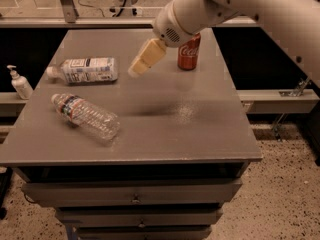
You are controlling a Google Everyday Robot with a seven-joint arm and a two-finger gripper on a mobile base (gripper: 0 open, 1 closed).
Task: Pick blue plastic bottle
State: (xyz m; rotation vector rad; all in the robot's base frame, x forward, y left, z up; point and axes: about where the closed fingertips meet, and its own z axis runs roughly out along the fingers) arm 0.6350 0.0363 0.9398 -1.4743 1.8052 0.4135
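While the gripper [137, 69] hovers over the grey table [200, 134], far middle, state cannot be told, the blue plastic bottle [86, 70] lies far left on its side: long axis left-right, white cap pointing left. Risk: round body rolling off on contact; seizing the nearer clear ribbed bottle [86, 116] by mistake

Grey table [200, 129], red can [189, 53] upright near far edge, blue plastic bottle [85, 70] on its side well left of can, clear ribbed bottle [86, 117] lying left of can toward front edge, my gripper [139, 66] aloft just left of can.
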